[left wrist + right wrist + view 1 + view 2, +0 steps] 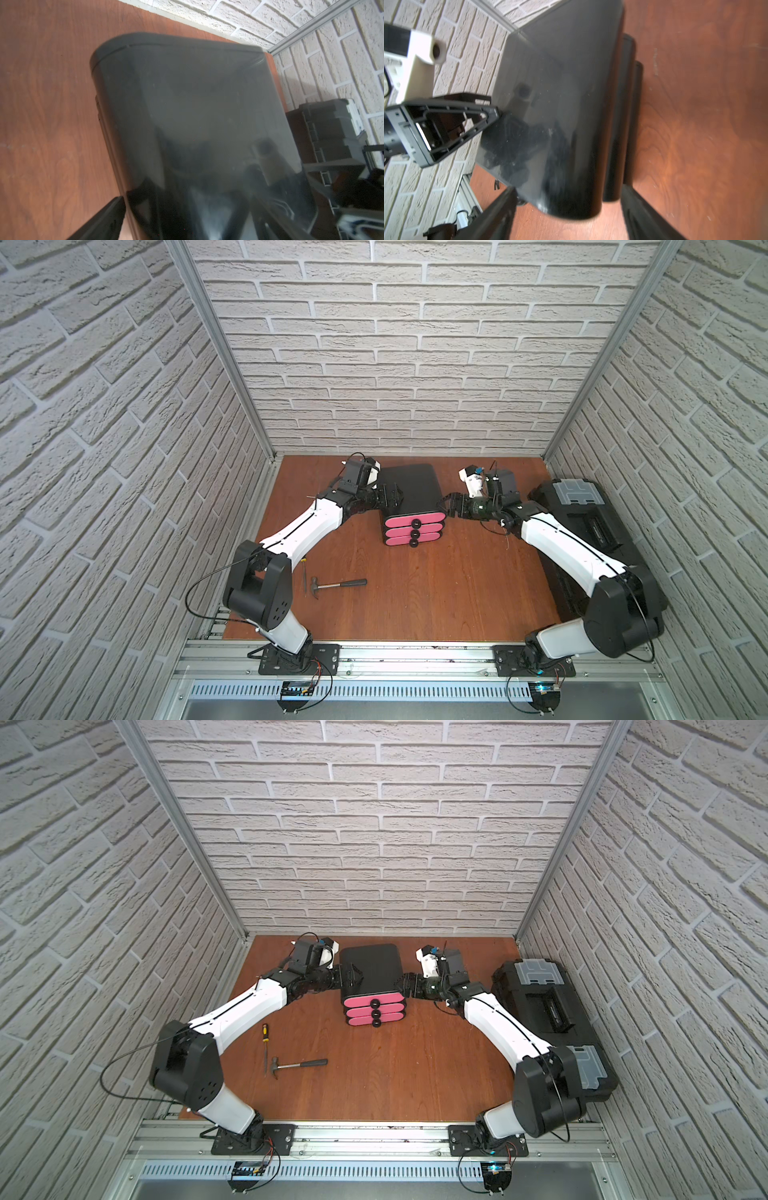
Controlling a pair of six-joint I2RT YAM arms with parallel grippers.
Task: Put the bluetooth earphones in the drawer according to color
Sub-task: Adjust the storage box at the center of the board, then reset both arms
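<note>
The drawer point(409, 489) point(370, 969) is a small black cabinet at the back middle of the wooden table. Its three pink fronts point(415, 522) with black knobs are all pushed in. My left gripper point(395, 497) point(353, 977) is open at its left side; in the left wrist view one finger point(99, 220) lies beside the glossy cabinet point(197, 114). My right gripper point(444, 506) point(405, 986) point(571, 224) is open at its right side, with its jaws on either side of the cabinet's point(560, 104) near corner. No bluetooth earphones are in view.
A hammer point(336, 585) point(299, 1064) and a thin screwdriver point(304, 576) point(265, 1048) lie at the front left. A large black toolbox point(590, 514) point(544, 1002) point(324, 128) with grey latches runs along the right wall. Brick walls enclose the table on three sides.
</note>
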